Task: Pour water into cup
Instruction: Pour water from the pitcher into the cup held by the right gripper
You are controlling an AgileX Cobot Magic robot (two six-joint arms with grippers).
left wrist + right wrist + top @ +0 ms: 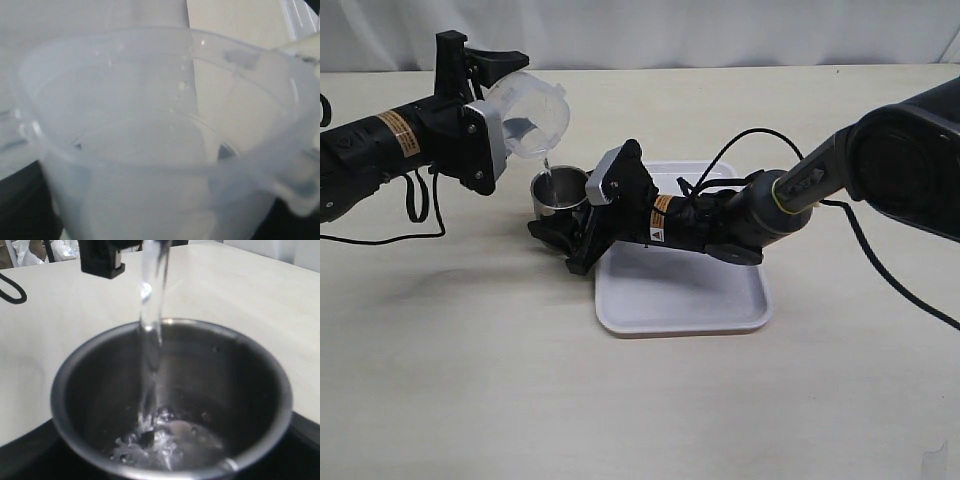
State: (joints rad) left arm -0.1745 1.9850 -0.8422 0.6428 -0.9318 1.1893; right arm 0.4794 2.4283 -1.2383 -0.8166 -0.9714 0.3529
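Pouring water (150, 365), cup (558, 196) (steel) below — container (528, 115) tilted

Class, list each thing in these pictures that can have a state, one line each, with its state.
plastic container: tilted, pouring, held in the left gripper
water stream: falling into the cup
cup: upright, a little water at its bottom, held in the right gripper
left gripper: closed on the plastic container
right gripper: closed on the cup
tray: lying flat beside the cup
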